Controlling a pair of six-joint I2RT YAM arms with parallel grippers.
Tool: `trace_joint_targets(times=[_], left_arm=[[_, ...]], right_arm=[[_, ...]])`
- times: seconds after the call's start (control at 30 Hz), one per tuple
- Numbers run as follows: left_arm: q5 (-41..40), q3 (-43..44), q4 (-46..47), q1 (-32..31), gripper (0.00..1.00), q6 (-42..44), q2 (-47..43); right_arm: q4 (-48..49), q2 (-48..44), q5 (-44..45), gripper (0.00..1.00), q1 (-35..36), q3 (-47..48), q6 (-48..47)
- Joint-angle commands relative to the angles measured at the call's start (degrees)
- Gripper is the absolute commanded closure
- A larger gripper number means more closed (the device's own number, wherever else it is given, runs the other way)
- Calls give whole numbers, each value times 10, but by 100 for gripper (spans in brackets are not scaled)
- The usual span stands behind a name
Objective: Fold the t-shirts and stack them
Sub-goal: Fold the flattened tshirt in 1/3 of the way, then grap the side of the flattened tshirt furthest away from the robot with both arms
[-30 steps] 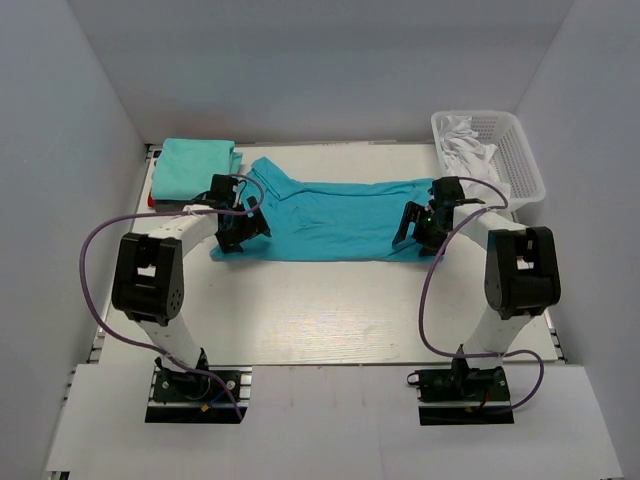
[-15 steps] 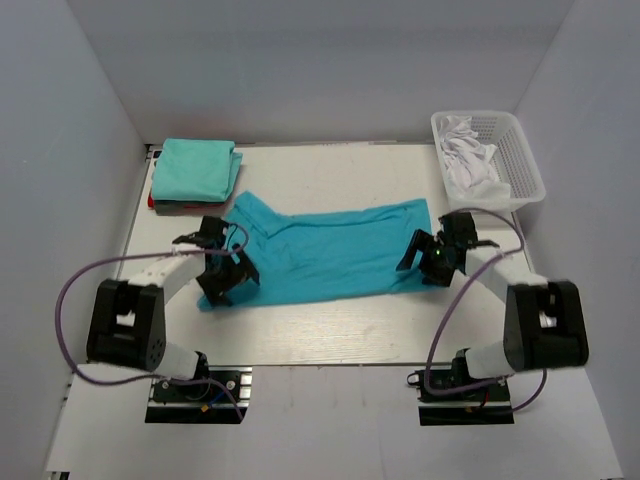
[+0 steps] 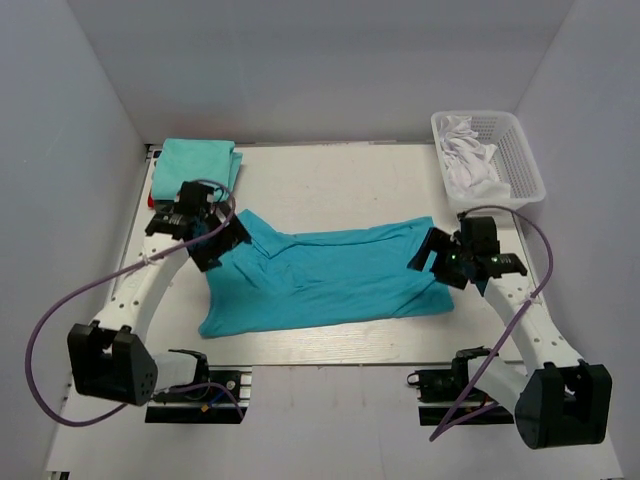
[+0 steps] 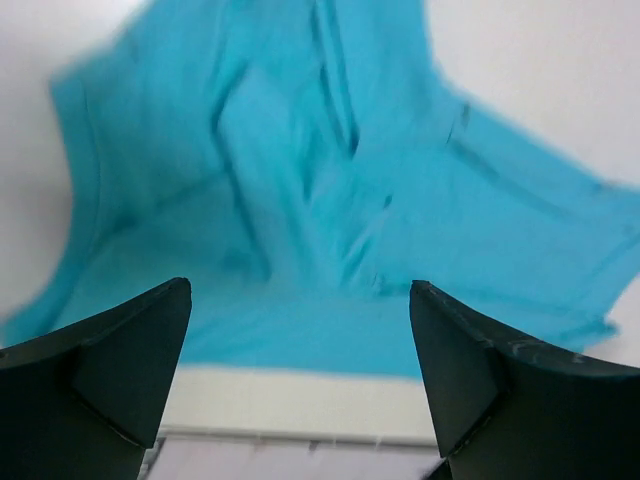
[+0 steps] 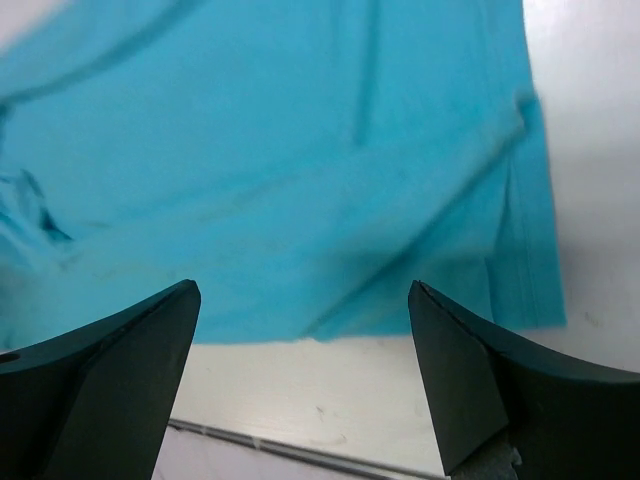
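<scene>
Though creased, soft turquoise t-shirt (image 3: 330, 280) folded in half lengthwise.

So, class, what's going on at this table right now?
Two robot arms are folding t-shirts. A turquoise tee lies folded in half lengthwise on the table. The left arm and right arm hover over its ends, jaws open, gripping nothing. A folded stack sits far left, a basket of white cloth far right.

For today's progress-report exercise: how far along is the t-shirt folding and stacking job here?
Done: a folded mint tee lies at the far-left corner. In hand: the turquoise tee lies folded in half lengthwise and wrinkled, the left hand and right hand open over it, gripping nothing. Left: finish folding it, stack it; white cloth sits in the basket.
</scene>
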Motion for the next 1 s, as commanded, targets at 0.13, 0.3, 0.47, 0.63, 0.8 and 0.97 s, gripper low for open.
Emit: trace_joint_targets(times=[0.13,0.3,0.47,0.63,0.8,0.97], left_arm=[[-136,141,106,16,0,80,180],[-110,197,168,22,6,117,306],[-172,235,190,33,14,146,375],[-144,247,219,33,25,169,411],[-133,227,250,33,34,175,425],[-109,239,244,33,41,175,444]], right_arm=[[44,82,-16,10,-3,127,-26],[37,129,-17,10,-4,166,-22],[34,152,-7,10,-5,181,-22],[24,162,8,10,-5,187,-23],[14,172,19,10,-8,197,-25],[5,173,32,10,-9,204,-30]])
